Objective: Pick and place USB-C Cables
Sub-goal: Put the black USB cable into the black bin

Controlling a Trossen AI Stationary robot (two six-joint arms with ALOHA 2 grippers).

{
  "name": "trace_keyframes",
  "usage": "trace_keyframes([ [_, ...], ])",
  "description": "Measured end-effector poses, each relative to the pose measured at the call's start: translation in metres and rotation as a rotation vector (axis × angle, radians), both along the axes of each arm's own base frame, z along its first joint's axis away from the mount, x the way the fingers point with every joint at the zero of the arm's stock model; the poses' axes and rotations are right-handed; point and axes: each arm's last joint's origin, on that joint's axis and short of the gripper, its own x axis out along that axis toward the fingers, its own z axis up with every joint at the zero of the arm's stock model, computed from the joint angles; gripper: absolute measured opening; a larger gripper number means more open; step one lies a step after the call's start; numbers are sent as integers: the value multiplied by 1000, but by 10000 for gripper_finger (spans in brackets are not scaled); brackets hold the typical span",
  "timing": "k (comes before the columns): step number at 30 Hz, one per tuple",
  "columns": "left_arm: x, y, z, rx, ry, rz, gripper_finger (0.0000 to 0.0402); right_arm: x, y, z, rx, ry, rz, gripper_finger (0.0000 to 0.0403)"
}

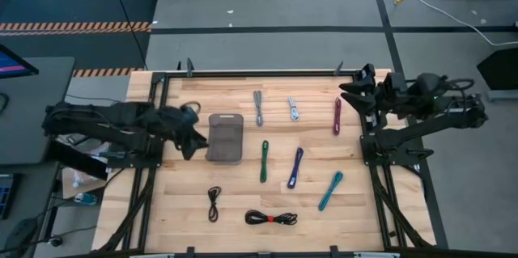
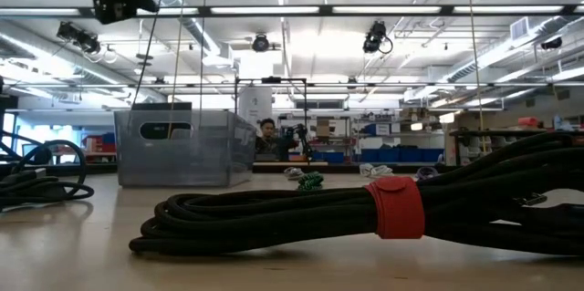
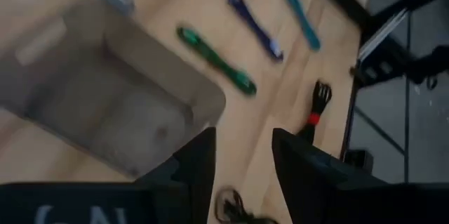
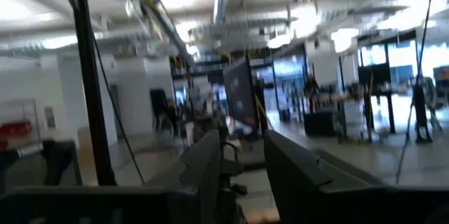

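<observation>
Several short bundled cables lie flat on the wooden table: grey (image 1: 258, 107), silver (image 1: 293, 108), magenta (image 1: 337, 116), green (image 1: 264, 161), purple (image 1: 295, 167), teal (image 1: 330, 191), a small black one (image 1: 214, 203) and a black one with a red tie (image 1: 271, 218). The grey tray (image 1: 225, 137) stands left of them. My left gripper (image 3: 242, 161) hovers open above the tray's near left corner, tilted down, with nothing between its fingers. My right gripper (image 4: 240, 161) is raised at the table's far right (image 1: 352, 92), open, and faces the room.
The black red-tied cable (image 2: 392, 207) fills the foreground of the low view, with the tray (image 2: 182, 150) behind it on the left. Black frame rails (image 1: 372, 177) run along both sides of the table. The small black cable lies between the tray and the near edge.
</observation>
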Motion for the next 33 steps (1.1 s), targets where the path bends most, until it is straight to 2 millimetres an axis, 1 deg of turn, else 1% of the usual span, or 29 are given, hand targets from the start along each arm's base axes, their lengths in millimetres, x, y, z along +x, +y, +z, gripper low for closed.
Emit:
trace_keyframes([
  [5,20,-21,-19,-67,118,-15,145,-2,-1,6,18,102,-29,119],
  [10,38,-44,-43,-117,260,4,144,-4,-2,10,17,106,-28,119],
  [15,50,-65,-69,-177,408,52,144,-6,-2,8,9,122,-27,119],
  [21,56,-87,-93,-269,556,121,144,-6,-2,6,11,149,-26,119],
  [24,56,-97,-103,-288,612,168,144,-6,-1,6,9,148,-19,119],
  [29,61,-107,-116,-293,640,190,140,-6,-1,6,1,149,-20,119],
  [33,67,-110,-119,-298,609,182,131,-6,-1,6,0,150,-20,119],
])
